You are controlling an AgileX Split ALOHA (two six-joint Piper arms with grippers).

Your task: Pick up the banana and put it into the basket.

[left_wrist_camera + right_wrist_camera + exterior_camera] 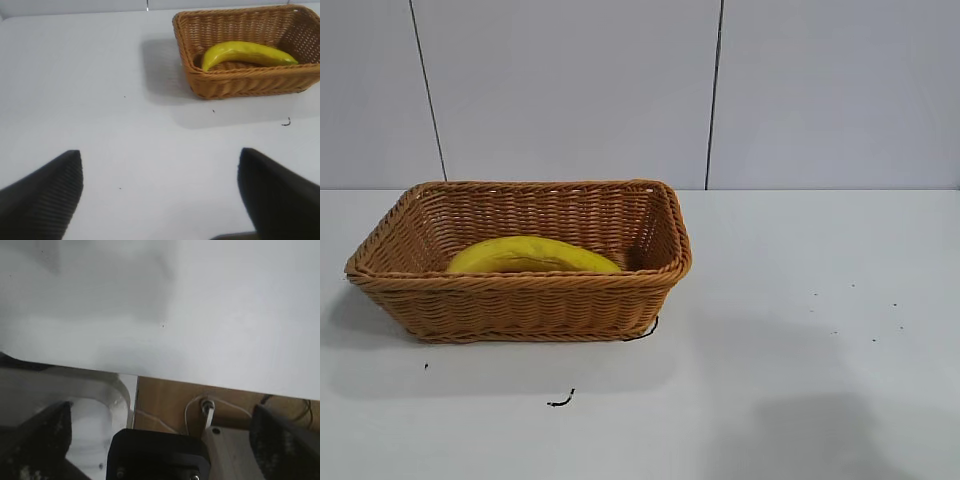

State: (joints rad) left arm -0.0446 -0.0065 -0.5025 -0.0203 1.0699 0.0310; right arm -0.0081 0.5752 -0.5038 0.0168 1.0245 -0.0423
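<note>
— Banana (532,256) first: where does it sit?

— Inside the wicker basket (520,300), at the left centre of the exterior frame. It lies lengthwise on the basket floor, against the near wall, with only its yellow back showing over the braided rim. The left wrist view shows it better, in the upper right of the frame: banana (247,53) curved along the bottom of the basket (240,82), fully inside the walls.

— So the job is finished?

— I judge it done, or as good as done. Nothing is holding the fruit, and neither arm appears in the exterior view at all.

— And the claws?

— The left claw (160,192) hangs over bare white table (100,100), well apart from the basket, its dark fingers (45,195) spread wide with nothing between them. The right claw (160,440) is off by the table's edge, over cabling and a wooden surface below; its fingers (282,440) also stand wide and empty.

— Anything left?

— At most, parking the arms. A small dark scrap (561,401) lies on the table in front of the basket, no part of the task.
</note>
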